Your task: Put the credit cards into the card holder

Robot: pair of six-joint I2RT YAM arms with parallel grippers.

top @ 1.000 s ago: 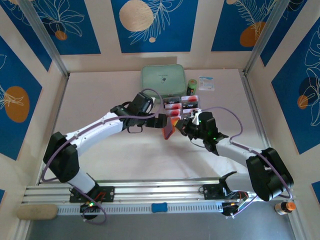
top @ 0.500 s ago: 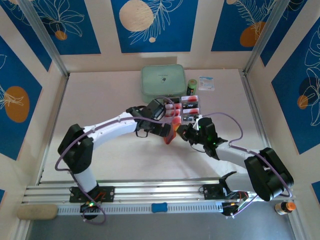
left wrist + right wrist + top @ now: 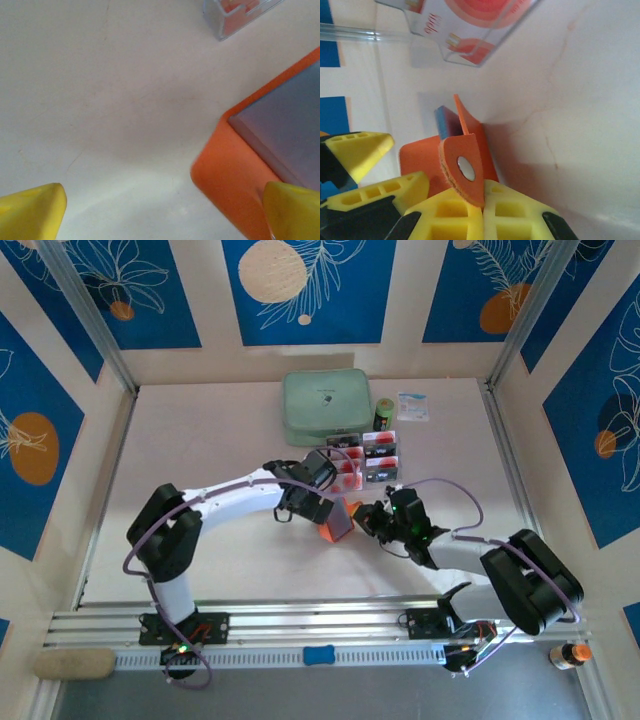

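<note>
**A:** What is your right claw (image 3: 482, 202) doing?

**B:** Its fingers are pressed together on the card holder (image 3: 420, 152). The round snap tab (image 3: 465, 169) lies right at their tips. Just beyond them the orange flap stands up on edge, with a blue-grey lining showing.

**A:** And your left claw (image 3: 161, 212)?

**B:** It is spread wide, with nothing between the fingers. Through its wrist camera you see bare table (image 3: 100, 100) between the two yellow fingertips (image 3: 32, 210). The holder's orange corner (image 3: 225, 180) sits close against the right-hand tip, but I cannot tell whether they touch.

**A:** How does it look from above?

**B:** Your two claws meet almost tip to tip at the holder (image 3: 338, 522). The left claw (image 3: 322, 512) is on its left and the right claw (image 3: 366, 520) on its right.

**A:** Where are the cards (image 3: 364, 453)?

**B:** They are in the clear tray (image 3: 399, 462), just beyond both claws on the side away from you. From the right claw they show past the holder, with a red circle (image 3: 485, 7) behind the clear wall (image 3: 445, 47). From the left claw, a corner of the tray (image 3: 222, 27) sits ahead and to the right, and its contents are a blurred orange.

**A:** Anything else?

**B:** A green case (image 3: 325, 405) lies farther beyond the tray. A small green bottle (image 3: 384, 413) and a white packet (image 3: 412, 406) are to its right.
</note>
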